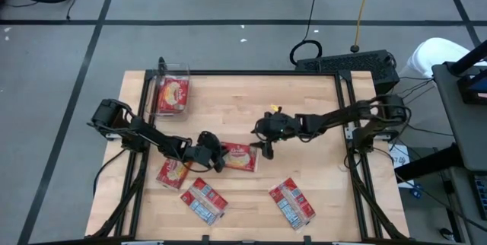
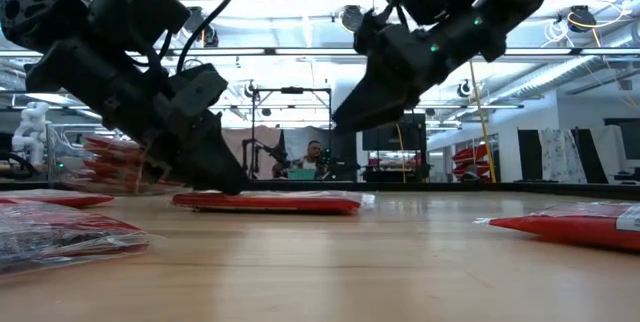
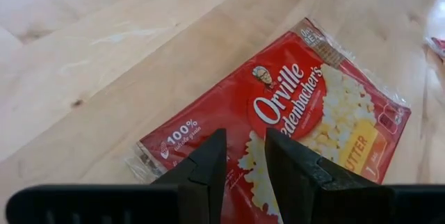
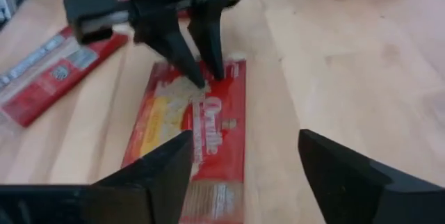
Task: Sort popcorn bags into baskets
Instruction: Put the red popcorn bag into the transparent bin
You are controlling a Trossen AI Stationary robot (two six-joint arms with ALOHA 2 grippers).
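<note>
1. 4 popcorn bags lie loose on the counter: one mid-counter point(image 1: 240, 157), one toward the left edge point(image 1: 172, 173), and 2 label-side up near the near edge point(image 1: 204, 200) point(image 1: 292, 202).
2. Several more bags sit in the clear basket point(image 1: 185, 70) at the far left corner.
3. Left tool point(image 3: 243, 156) rests on the mid-counter bag's left end, fingers point(image 3: 208, 161) narrowly apart, nothing clamped.
4. Right tool point(image 4: 243, 158) hovers just above that bag's right end, fingers wide apart.
</note>
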